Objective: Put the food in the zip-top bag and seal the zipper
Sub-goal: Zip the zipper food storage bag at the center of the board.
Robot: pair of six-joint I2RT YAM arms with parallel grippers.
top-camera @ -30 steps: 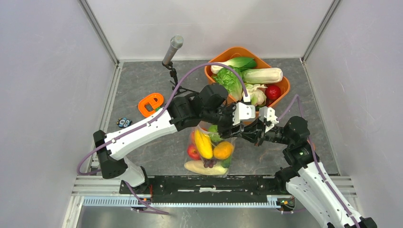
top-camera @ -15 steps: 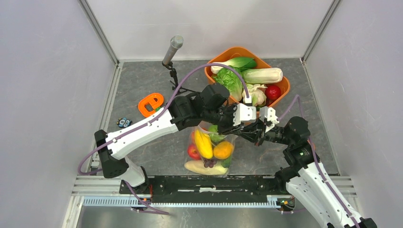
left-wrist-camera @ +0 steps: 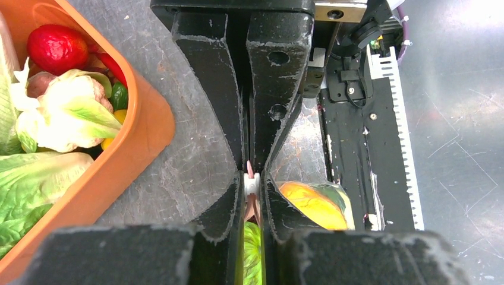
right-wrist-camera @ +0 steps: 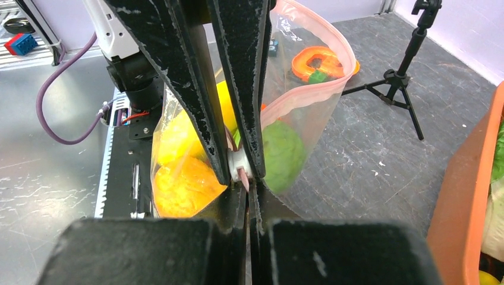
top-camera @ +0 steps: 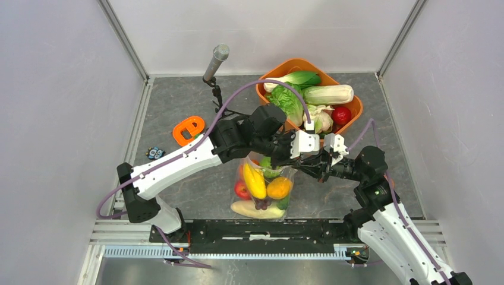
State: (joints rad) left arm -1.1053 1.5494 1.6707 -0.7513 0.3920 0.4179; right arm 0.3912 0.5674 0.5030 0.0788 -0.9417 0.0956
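The clear zip-top bag (top-camera: pixel 261 187) stands between the arms. It holds a yellow banana (top-camera: pixel 254 180), an orange piece (top-camera: pixel 279 187), a red piece (top-camera: pixel 241 190), purple grapes (top-camera: pixel 261 203) and a green piece (top-camera: pixel 268 166). My left gripper (top-camera: pixel 295 159) is shut on the white slider (left-wrist-camera: pixel 252 185) of the pinkish zipper at the bag's right top corner. My right gripper (top-camera: pixel 307 167) faces it, shut on the zipper strip's end (right-wrist-camera: pixel 243 174) just beyond the slider. In the right wrist view the bag's pink-rimmed mouth (right-wrist-camera: pixel 315 89) gapes open beyond the slider.
An orange tub (top-camera: pixel 356 110) of lettuce, cabbage and a red fruit stands at the back right, close behind the grippers. A microphone on a tripod (top-camera: pixel 217 59) stands at the back. An orange toy (top-camera: pixel 188 129) and a small car (top-camera: pixel 156 152) lie left. A black rail (top-camera: pixel 267 228) runs along the near edge.
Both grippers are now clamped at the bag's right corner. They have shifted only slightly, and the bag and food have not visibly moved.
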